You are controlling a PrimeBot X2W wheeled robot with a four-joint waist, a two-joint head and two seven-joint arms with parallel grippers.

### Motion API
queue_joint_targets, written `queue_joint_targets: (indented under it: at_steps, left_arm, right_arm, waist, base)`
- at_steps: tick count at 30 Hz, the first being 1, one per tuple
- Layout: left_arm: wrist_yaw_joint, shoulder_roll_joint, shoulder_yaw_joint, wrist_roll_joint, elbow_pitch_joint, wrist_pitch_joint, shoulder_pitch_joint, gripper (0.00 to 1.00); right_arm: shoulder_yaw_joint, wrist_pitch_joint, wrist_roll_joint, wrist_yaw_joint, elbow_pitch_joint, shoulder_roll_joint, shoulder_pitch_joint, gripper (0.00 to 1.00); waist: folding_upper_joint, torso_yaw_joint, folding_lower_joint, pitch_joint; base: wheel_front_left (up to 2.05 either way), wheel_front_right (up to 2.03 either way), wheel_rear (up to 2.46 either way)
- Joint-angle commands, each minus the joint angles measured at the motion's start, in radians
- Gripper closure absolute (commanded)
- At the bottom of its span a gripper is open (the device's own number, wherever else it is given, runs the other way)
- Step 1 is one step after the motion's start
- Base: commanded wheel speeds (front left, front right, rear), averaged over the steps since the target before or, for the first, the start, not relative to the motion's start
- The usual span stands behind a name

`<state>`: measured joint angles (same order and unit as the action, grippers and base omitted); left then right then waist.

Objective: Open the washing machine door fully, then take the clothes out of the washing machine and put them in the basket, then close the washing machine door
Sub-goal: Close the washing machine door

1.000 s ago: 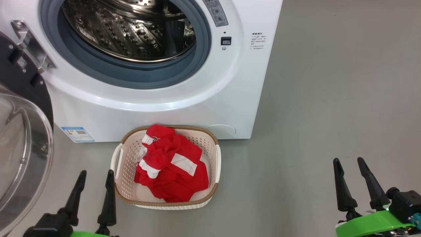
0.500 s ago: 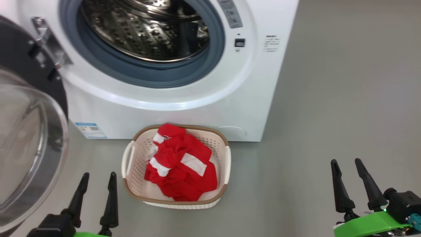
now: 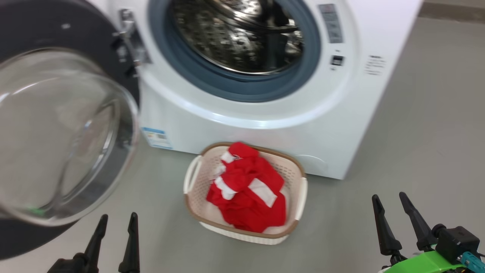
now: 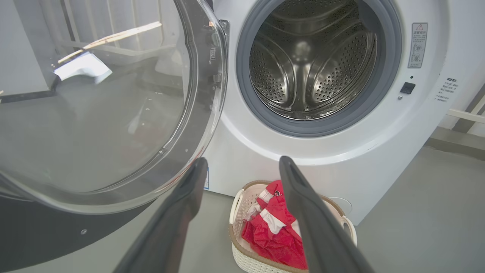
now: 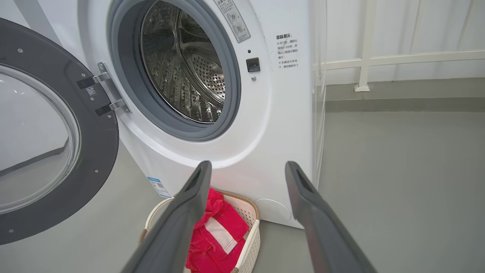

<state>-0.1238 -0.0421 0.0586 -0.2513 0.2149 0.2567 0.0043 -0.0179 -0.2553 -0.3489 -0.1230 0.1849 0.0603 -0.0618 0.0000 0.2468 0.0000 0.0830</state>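
Note:
The white washing machine [image 3: 265, 113] stands with its washing machine door [image 3: 57, 132] swung open to the left, black rim and clear glass bowl facing me. I see bare steel in the drum [image 4: 307, 64]. The cream basket [image 3: 299, 197] sits on the floor against the machine's front, with the red and white clothes [image 3: 250, 201] heaped in it. My left gripper [image 3: 118, 216] is open and empty, just below the door and left of the basket. My right gripper [image 3: 388, 195] is open and empty over the floor, right of the basket.
Grey floor [image 3: 416, 132] spreads to the right of the machine. A white railing [image 5: 379, 60] runs along the wall behind that side. The open door [image 5: 98, 151] hangs out over the floor on the left.
The head camera has turned left, so machine, door and basket sit further right in the picture. The basket and clothes lie as before. Both grippers stay open and empty.

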Motion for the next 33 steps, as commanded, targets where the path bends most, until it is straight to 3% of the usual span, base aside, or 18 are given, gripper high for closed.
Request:
queue_joint_targets:
  at_steps: [1,12,33]
  left_arm:
    - [0.002,-0.008,0.024,-0.009,-0.018,0.005,-0.002,0.00]
    - [0.019,-0.008,-0.006,-0.052,-0.015,0.005,0.025,0.00]
    - [0.070,-0.008,0.010,-0.137,-0.075,0.005,0.060,0.00]
  right_arm:
    - [0.029,-0.006,0.006,-0.008,-0.020,0.017,0.006,0.00]
    - [0.064,-0.006,0.001,-0.008,-0.012,0.021,-0.002,0.00]
    - [0.172,-0.006,-0.019,-0.008,0.031,0.046,0.086,0.00]
  waist:
    - [0.0000,0.090,0.0000,-0.025]
    - [0.0000,0.245,0.0000,-0.039]
    - [0.0000,0.270,0.0000,-0.010]
  base:
    - [0.00,0.00,0.00]
    - [0.00,0.00,0.00]
    - [0.00,0.00,0.00]
